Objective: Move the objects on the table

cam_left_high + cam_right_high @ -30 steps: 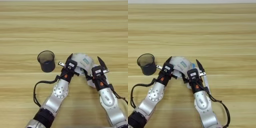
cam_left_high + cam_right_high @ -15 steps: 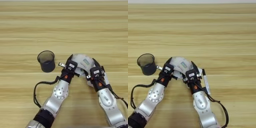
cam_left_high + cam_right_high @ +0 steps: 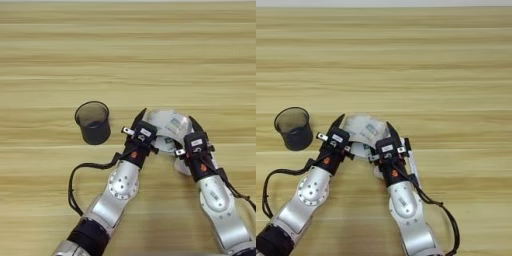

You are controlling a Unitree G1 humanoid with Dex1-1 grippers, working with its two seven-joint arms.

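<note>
Tape roll [image 3: 167, 127] sat between left end effector [image 3: 141, 131] and right end effector [image 3: 196, 137], both touching it; grip unclear. Cup [image 3: 93, 122] left of roll.

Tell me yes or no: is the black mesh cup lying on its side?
No. The black mesh cup stands upright on the table, open rim facing up.

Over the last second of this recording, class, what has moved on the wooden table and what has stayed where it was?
The right gripper dipped slightly, its jaws closing on the wide clear tape roll from its right side. The left gripper stayed at the roll's left side. The tape roll kept its place between them, and the black mesh cup stayed upright to the left on the light-brown wooden table.
</note>
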